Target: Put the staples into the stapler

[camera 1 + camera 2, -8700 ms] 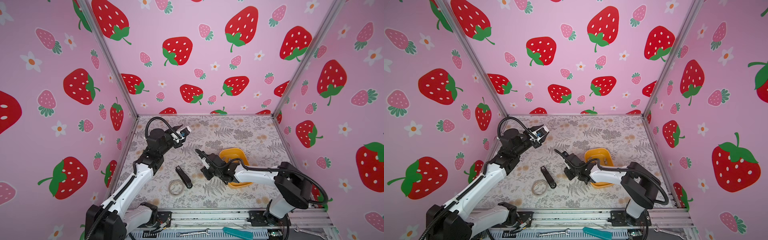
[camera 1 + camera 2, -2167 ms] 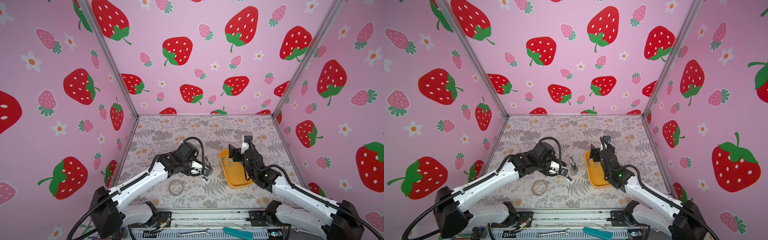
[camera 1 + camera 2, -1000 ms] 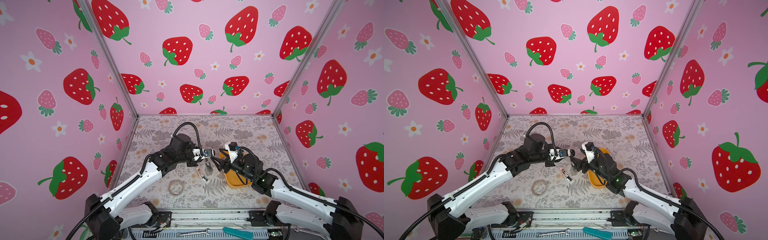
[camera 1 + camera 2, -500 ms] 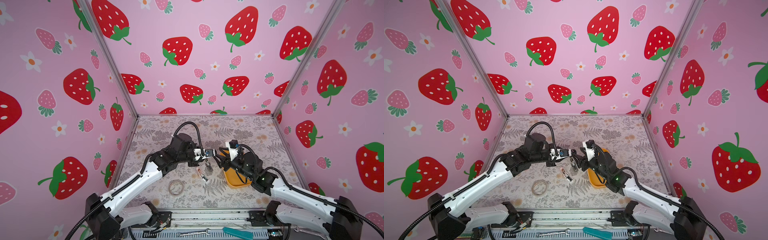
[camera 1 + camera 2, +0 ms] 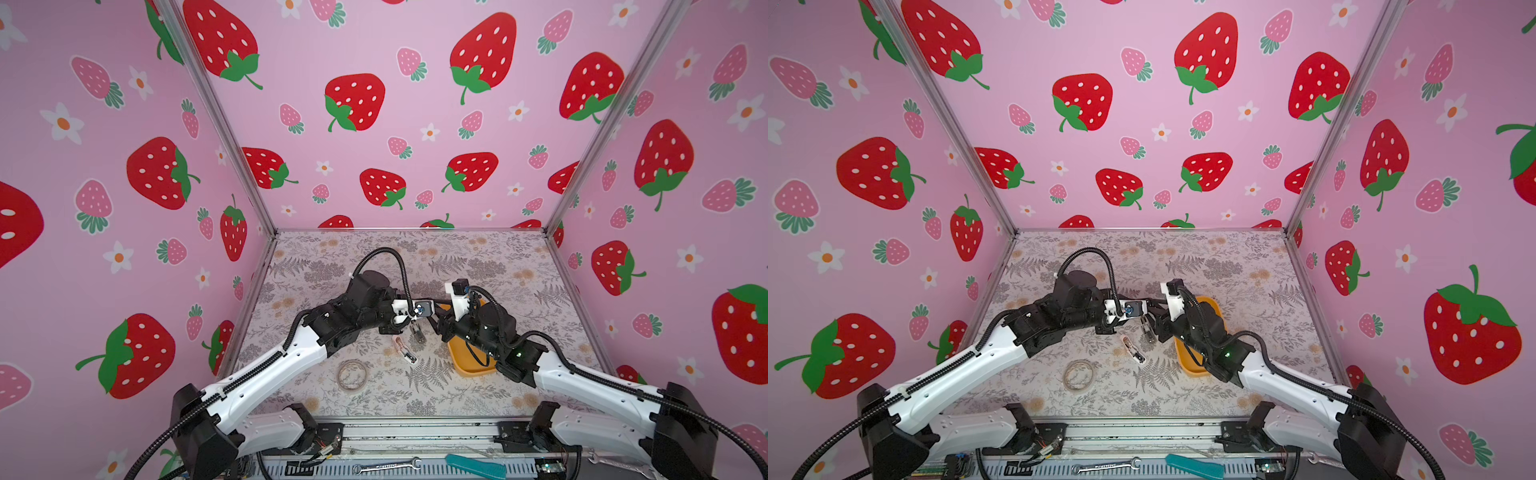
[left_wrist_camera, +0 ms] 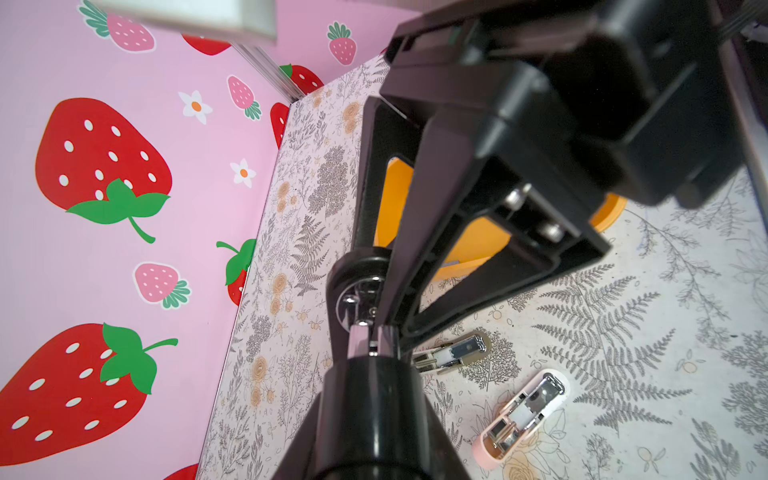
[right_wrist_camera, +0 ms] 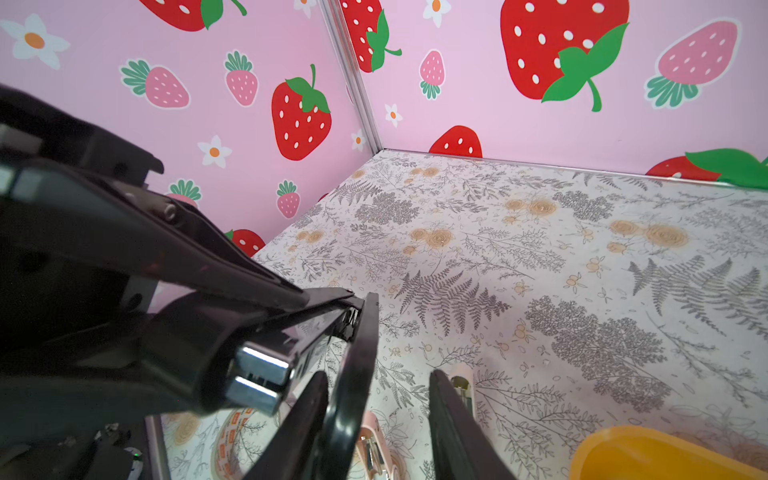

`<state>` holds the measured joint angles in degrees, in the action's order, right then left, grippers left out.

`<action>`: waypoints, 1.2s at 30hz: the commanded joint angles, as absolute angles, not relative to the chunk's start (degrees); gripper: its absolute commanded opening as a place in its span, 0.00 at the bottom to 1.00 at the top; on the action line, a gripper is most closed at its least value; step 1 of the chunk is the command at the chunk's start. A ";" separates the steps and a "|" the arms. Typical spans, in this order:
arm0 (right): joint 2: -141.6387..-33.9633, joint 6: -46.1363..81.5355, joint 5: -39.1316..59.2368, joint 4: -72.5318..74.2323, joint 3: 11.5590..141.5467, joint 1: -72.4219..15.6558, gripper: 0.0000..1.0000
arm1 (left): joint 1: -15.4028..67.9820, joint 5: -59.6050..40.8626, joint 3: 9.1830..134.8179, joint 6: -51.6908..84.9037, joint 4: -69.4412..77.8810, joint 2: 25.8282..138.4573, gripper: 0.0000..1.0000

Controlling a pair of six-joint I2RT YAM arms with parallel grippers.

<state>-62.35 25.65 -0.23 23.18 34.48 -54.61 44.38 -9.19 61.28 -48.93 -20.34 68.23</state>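
While the left gripper (image 7: 259, 328) pinches a black stapler (image 7: 262, 368) swung open, chrome end showing, above the worktop's (image 7: 540, 270) middle, the right gripper's (image 7: 376, 378) part-spread jaws straddle its hanging lid (image 7: 358, 345).

Three staplers: one black stapler (image 7: 355, 361), one pink stapler (image 5: 404, 349), one silvery stapler (image 5: 417, 333). One orange tray (image 5: 465, 362). One tape roll (image 5: 340, 376). Two arms: left arm (image 5: 266, 374), right arm (image 5: 590, 378). One counter (image 5: 498, 257).

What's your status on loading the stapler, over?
Left gripper shut on black stapler, held up open. Right gripper open, jaws astride its hinged arm. Staples: apparently a grey strip in orange tray. Nothing blocking.
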 commanded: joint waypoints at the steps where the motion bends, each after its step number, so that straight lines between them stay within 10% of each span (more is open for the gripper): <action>1: -61.68 27.93 -2.04 23.38 34.62 -54.34 0.36 | 45.61 -11.74 61.59 -51.26 -17.90 66.40 0.00; 36: -59.96 33.97 -8.87 21.71 30.47 -49.13 0.00 | 42.47 -22.02 67.76 -46.80 -24.27 66.50 0.00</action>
<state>-60.14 33.19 2.24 25.96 32.58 -53.67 43.05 -16.49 62.33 -47.68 -19.81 68.66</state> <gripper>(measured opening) 0.132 0.306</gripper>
